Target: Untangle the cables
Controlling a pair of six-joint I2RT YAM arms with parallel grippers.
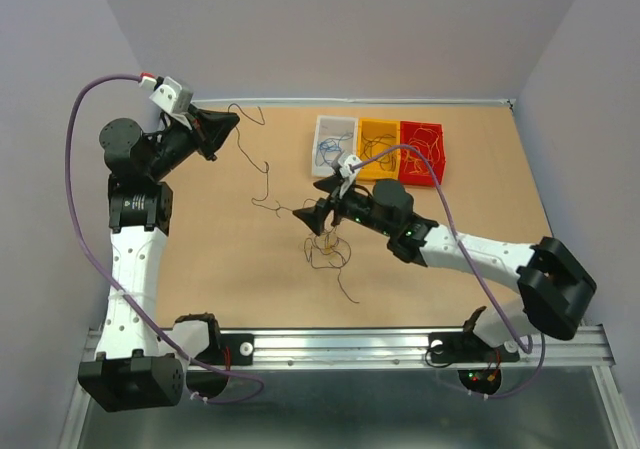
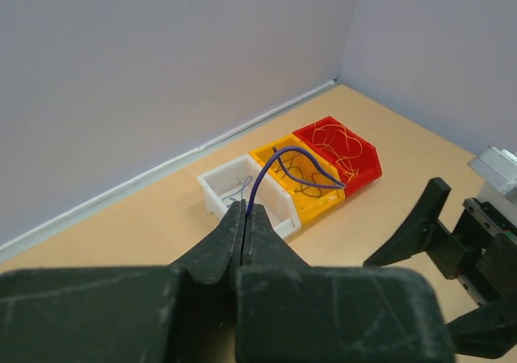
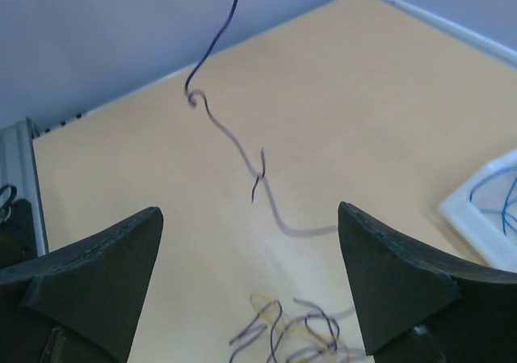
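left gripper (image 2: 245, 212) clamped shut on one dark blue strand (image 2: 254, 189), held up near the back-left corner. right gripper (image 3: 250, 216) jaws wide apart, nothing between them, hovering well above the table near the tangled cables (image 1: 328, 250) mid-table. white bin (image 1: 334, 145), yellow bin (image 1: 378, 150) and red bin (image 1: 423, 153) at the back hold loose strands.

Bright, even, diffuse light from above; faint soft shadows on table (image 1: 480, 189); wrist views soft, near fingers (image 3: 89, 274) blurred.
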